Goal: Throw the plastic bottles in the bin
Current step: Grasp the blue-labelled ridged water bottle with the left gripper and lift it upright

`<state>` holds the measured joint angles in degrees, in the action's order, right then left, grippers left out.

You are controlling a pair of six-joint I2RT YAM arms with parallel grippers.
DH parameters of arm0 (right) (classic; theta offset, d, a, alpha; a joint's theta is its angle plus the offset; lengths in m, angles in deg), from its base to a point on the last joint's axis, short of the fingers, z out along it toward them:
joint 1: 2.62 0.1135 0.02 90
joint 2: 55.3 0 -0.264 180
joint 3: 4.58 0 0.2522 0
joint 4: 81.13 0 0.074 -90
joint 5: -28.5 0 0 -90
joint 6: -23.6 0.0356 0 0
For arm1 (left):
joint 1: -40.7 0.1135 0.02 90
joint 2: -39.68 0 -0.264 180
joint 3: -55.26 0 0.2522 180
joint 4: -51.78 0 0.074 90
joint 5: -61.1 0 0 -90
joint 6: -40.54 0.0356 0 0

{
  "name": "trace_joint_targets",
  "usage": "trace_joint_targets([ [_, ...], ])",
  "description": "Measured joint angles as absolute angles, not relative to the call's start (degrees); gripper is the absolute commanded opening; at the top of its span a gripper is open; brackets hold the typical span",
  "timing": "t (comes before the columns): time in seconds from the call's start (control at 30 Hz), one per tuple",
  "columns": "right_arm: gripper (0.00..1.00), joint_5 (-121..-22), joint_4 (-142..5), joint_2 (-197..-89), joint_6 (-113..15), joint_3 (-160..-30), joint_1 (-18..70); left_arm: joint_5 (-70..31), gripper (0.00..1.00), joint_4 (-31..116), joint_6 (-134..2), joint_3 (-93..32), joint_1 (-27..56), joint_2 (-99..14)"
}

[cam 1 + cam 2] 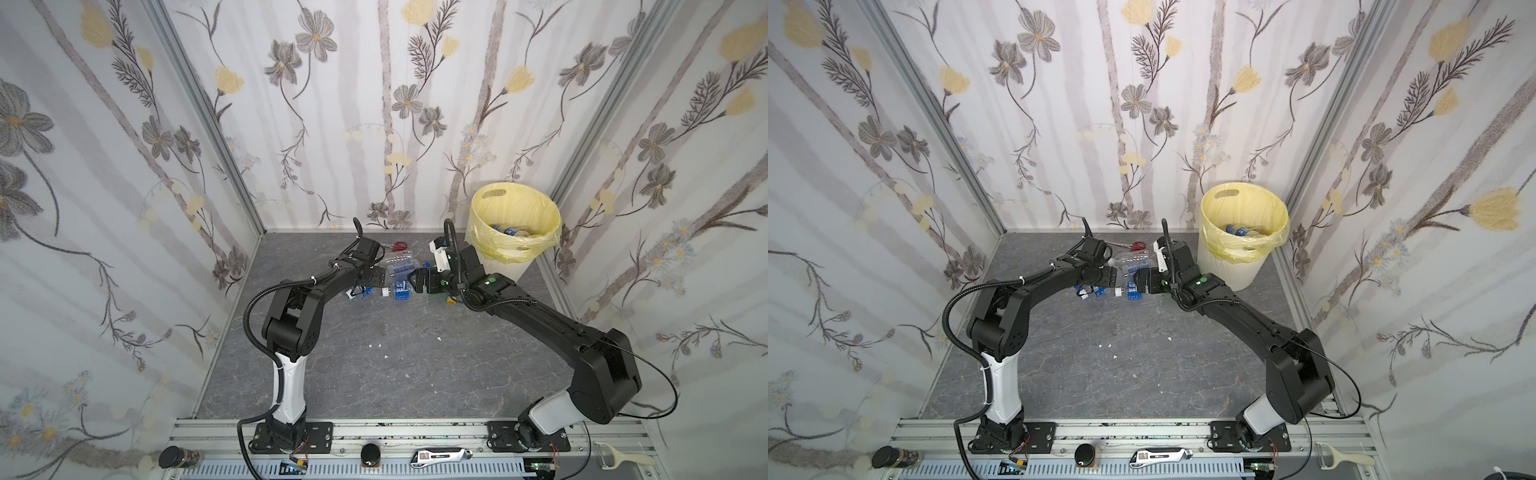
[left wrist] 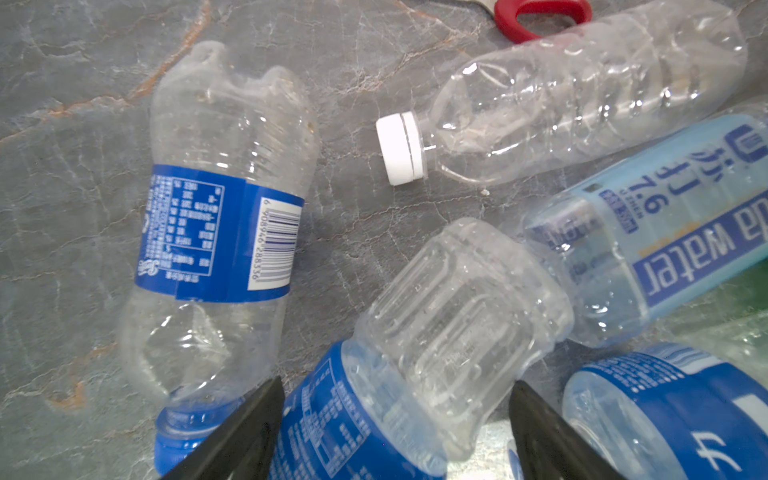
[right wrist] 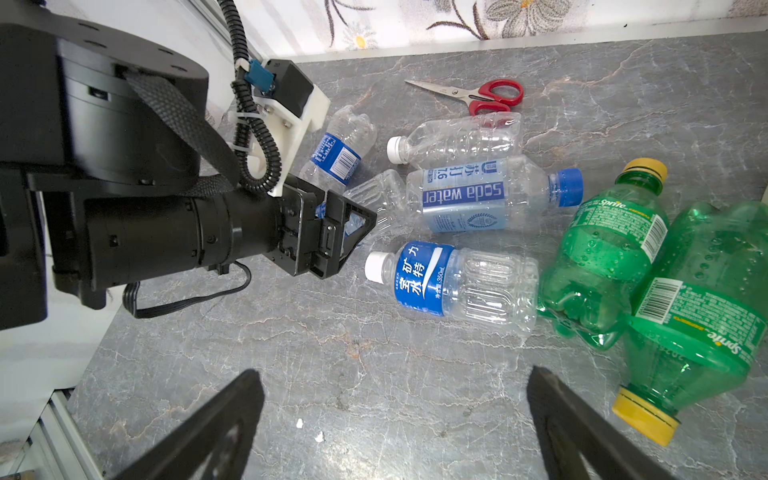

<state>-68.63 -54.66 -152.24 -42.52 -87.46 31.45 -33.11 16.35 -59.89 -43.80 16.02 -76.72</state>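
You're mid-pick: your left hand (image 2: 395, 382), jaws wide, straddles a blue-labelled clear bottle (image 2: 457, 316) lying on the surface (image 2: 62, 208), whether gripping yet I can't tell, so close, lift, and carry it to the bin (image 1: 511, 270).

Floral-papered walls (image 1: 374, 104), grey marbled floor (image 1: 395, 374), aluminium rail (image 1: 415, 432) in front.

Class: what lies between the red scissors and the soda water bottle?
A clear unlabelled bottle, white-capped, lying on its side. The right wrist view shows it.
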Motion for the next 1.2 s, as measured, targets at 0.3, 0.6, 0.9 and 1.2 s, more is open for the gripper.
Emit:
trace_joint_targets([
  [0.3, 1.0, -68.6, -54.5, -152.8, -42.4, -88.2, 31.4, -31.6, 0.78, 16.4, -59.9, -41.7, 14.8, -76.7],
  [0.6, 1.0, -68.6, -54.5, -152.9, -42.0, -88.2, 31.4, -31.7, 0.69, 16.4, -60.0, -39.0, 14.0, -75.6],
  [0.9, 1.0, -68.6, -54.5, -153.8, -41.7, -88.2, 31.4, -32.0, 0.62, 16.3, -60.0, -38.0, 13.4, -74.5],
  [1.2, 1.0, -68.9, -54.7, -154.9, -40.3, -87.5, 31.3, -31.6, 0.59, 16.3, -60.2, -37.9, 13.2, -73.2],
])
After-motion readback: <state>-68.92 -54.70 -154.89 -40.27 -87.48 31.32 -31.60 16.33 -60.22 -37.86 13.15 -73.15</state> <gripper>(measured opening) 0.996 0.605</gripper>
